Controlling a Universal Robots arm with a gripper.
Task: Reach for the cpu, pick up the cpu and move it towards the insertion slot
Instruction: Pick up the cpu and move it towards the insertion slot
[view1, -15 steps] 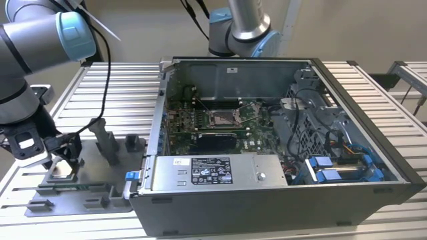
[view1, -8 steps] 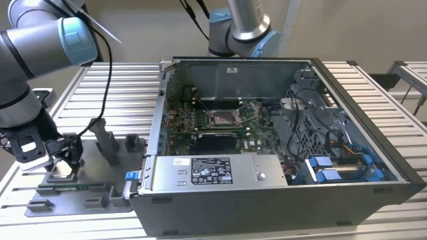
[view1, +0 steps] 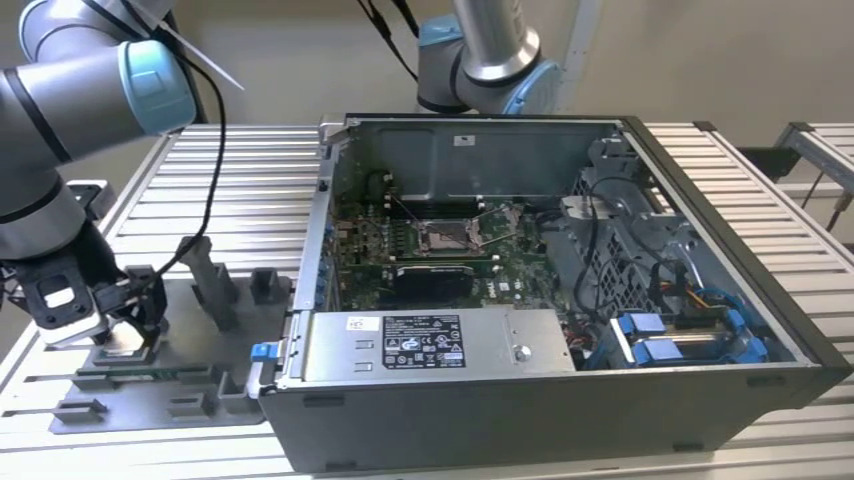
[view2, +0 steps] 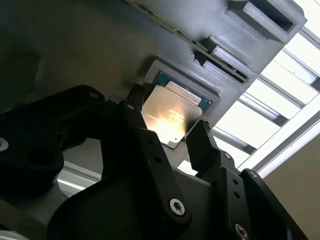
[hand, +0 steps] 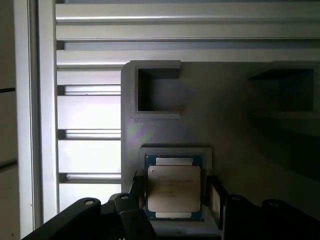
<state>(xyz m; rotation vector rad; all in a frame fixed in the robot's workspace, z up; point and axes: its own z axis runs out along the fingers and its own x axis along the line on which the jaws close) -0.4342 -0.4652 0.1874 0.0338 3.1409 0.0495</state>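
The cpu, a thin square chip with a pale metallic top, lies flat in its shallow pocket on the grey tray. My gripper hangs low over it at the exterior view's left. It is open, with one black finger at each of two opposite edges of the chip. A narrow gap shows beside one finger. The insertion slot, a silvery frame with a dark centre, sits on the green motherboard inside the open computer case.
The open computer case stands at the exterior view's right of the tray, with tall metal walls and a power supply at its front. Raised grey blocks stand on the tray. A second arm's base rises behind the case. A slatted table lies beneath.
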